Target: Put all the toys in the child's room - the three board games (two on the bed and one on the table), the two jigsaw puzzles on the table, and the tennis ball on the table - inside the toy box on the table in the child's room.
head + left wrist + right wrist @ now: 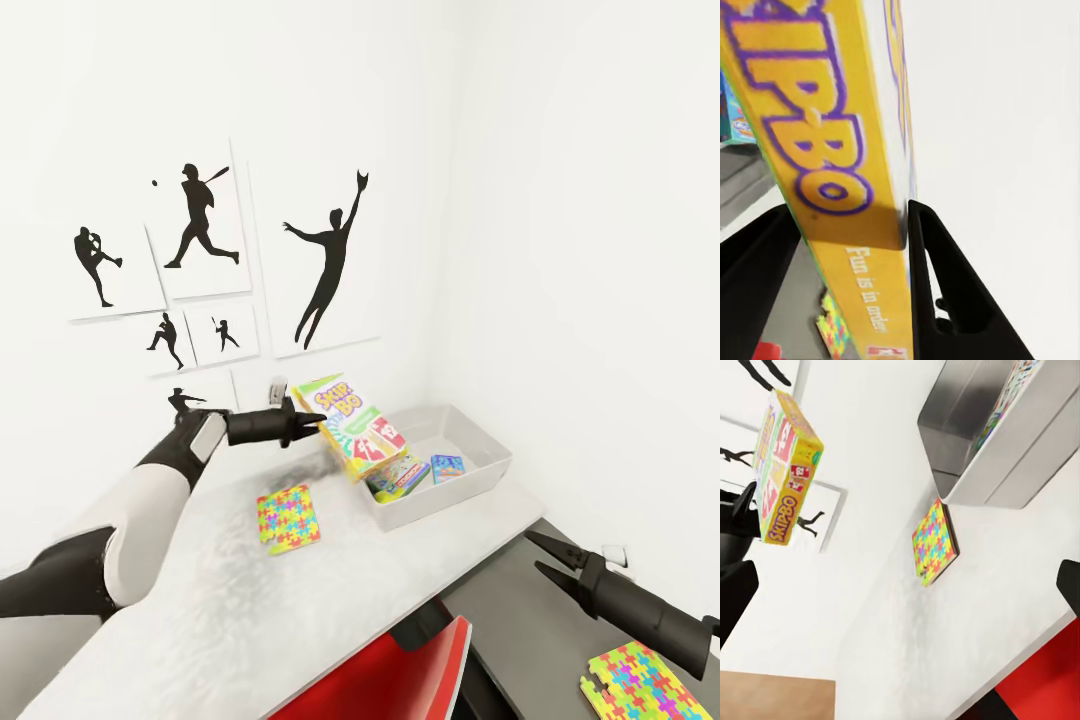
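White-fronted, yellow-sided SKIP-BO cardboard game box clamped by one edge in the black left end effector, held tilted in the air above and beside the left end of the pale grey sloping-sided toy box. Inside: two smaller game boxes. Multicolour jigsaw square flat on the grey-white worktop, beside the bin. Right end effector spread, empty, above a second jigsaw square.
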`<state>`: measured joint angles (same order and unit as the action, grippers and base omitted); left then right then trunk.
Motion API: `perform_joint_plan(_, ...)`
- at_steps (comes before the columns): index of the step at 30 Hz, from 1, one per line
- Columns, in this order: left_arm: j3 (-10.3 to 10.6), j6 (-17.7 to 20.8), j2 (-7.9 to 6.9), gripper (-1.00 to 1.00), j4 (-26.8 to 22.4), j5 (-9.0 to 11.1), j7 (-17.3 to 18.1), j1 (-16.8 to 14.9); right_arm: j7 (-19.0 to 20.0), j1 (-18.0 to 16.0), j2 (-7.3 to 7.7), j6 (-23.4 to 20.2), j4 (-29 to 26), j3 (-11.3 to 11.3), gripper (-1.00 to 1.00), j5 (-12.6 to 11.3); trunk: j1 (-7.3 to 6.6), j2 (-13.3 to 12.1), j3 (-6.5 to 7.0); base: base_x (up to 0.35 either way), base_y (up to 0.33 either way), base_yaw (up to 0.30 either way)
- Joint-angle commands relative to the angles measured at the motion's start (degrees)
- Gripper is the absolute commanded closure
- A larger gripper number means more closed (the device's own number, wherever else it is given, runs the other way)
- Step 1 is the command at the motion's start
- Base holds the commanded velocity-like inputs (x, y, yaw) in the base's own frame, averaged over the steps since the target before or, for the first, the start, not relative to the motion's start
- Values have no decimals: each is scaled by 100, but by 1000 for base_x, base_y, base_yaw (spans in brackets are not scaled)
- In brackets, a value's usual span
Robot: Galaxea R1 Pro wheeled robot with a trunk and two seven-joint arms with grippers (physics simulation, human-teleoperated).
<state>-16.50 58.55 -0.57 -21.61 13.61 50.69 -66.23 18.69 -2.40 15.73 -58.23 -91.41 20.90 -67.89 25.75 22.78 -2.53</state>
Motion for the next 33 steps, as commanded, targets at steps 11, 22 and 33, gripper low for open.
perform_joint_plan(11,-1074,-1219,684,100,536,-32,-678,-13,64,-7,29,-38,2,27,-100,48,4,14,-14,0,0,0)
perform_joint_plan(22,-1143,-2325,1032,100,1181,-8,-700,-13,58,-7,19,-30,1,27,-100,56,4,14,-14,0,0,0)
perform_joint_plan(33,-1129,-3987,1057,100,1343,1075,-1581,-4,63,-7,34,-30,1,19,-100,56,4,14,-14,0,0,0)
